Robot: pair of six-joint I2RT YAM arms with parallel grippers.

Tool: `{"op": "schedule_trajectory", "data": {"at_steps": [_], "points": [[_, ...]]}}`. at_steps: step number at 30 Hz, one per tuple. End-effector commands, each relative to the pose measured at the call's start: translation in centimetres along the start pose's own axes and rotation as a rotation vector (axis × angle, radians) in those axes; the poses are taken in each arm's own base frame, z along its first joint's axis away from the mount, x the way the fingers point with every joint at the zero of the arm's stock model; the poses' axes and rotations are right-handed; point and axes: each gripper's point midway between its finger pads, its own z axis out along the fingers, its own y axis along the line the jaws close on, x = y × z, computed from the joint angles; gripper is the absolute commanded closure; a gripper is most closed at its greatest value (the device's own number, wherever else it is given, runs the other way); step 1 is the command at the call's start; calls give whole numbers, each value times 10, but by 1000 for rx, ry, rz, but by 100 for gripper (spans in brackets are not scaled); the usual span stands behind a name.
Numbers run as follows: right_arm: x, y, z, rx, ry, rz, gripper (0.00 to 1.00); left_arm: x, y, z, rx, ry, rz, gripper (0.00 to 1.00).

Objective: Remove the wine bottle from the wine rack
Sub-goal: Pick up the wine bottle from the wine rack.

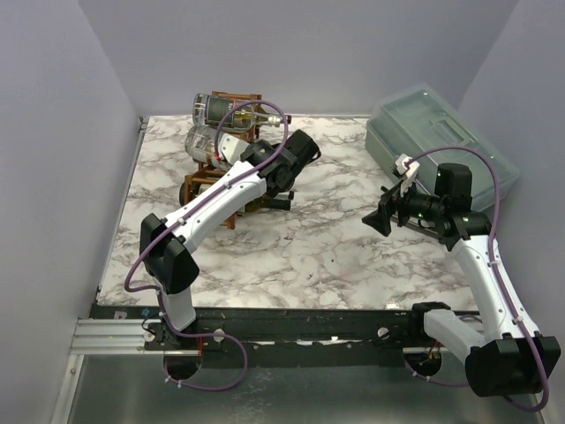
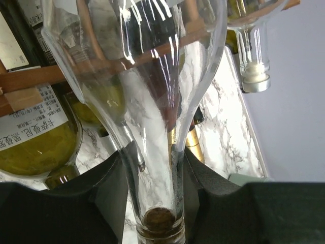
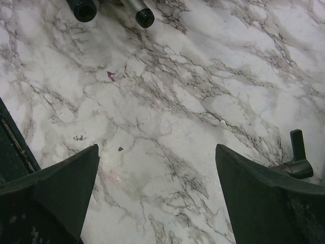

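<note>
Left hand (image 2: pixel 158 203) pinching clear bottle (image 2: pixel 152 101) by neck; bottle lies in rack (image 2: pixel 35 78), seemingly not yet out. Grasp done; pull-out left. Right hand (image 3: pixel 157 152) spread wide over desk (image 1: pixel 335 256), well apart from rack.

The white, grey-veined marble bench (image 1: pixel 335 256) stretches out ahead of me. The reddish-brown wine rack (image 1: pixel 192 188) stands on it at my eleven o'clock, toward the far left corner. A translucent grey-green lidded case (image 1: pixel 433 132) sits at two o'clock, along the right edge, well apart from the rack. Under my right wrist, a few small reddish specks (image 3: pixel 110 75) mark the stone.
</note>
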Motion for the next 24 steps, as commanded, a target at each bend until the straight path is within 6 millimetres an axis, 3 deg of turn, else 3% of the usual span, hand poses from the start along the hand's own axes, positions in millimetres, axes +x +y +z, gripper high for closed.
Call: {"op": "schedule_trajectory", "data": {"at_steps": [1,19,24], "points": [[1,-2,0,15,-3,-24,0,-48,-27,-25,135,-162,1,100],[1,-1,0,15,-3,-26,0,-68,-28,-54,192,-282,98,100],[1,-1,0,17,-3,-28,0,-63,-15,-48,152,-274,97,100]]}}
